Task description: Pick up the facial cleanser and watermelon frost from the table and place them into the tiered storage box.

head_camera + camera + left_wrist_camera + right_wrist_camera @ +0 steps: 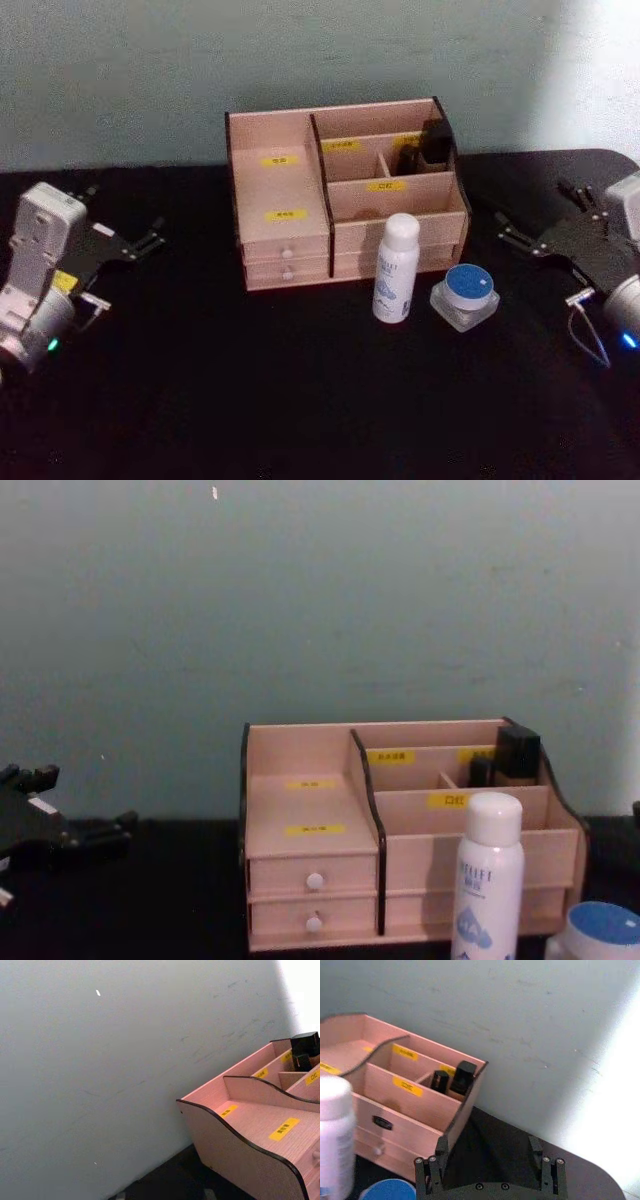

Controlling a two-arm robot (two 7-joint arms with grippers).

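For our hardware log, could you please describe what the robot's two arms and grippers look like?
The left gripper and right gripper are black, each with two slim fingers. Their wrists have pale grey-white housings. The left carries a small yellow label and a green light; the right shows a blue light and a thin looping wire.

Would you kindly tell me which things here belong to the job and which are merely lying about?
Job: white bottle, blue-lidded jar, wooden organiser, left pincer and right pincer, both open, one on either side.
Lying about: dark bottles in the organiser's back right compartment.
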